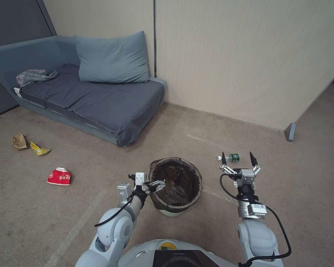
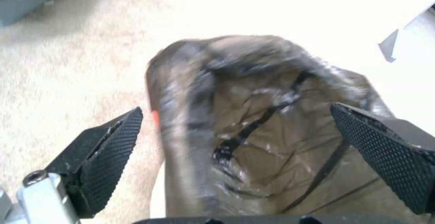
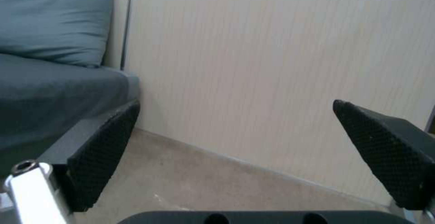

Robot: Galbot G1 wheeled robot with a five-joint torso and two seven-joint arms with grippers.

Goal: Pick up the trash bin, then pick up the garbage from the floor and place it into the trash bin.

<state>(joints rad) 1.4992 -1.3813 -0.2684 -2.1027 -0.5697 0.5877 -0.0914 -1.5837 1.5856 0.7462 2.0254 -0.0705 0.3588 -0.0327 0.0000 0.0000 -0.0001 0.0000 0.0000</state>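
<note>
The trash bin (image 1: 176,160) stands on the carpet just ahead of me, white with a dark brown liner over its rim. My left gripper (image 1: 160,184) is at its left rim, open. In the left wrist view the left gripper (image 2: 236,132) straddles the bin's lined rim (image 2: 181,91), one finger outside and one over the inside, neither pressing it. My right gripper (image 1: 238,157) is held up open to the right of the bin, holding nothing. A clear bottle with a green label (image 1: 232,158) lies on the floor beyond it. At the left lie a red-and-white cup (image 1: 59,176), a yellow wrapper (image 1: 39,149) and a tan paper bag (image 1: 20,141).
A grey-blue sofa (image 1: 100,100) with a cushion fills the back left, and a grey plastic bag (image 1: 35,76) lies on it. A beige wall (image 1: 230,63) runs behind, and the right wrist view faces it past the right gripper (image 3: 236,135). Open carpet surrounds the bin.
</note>
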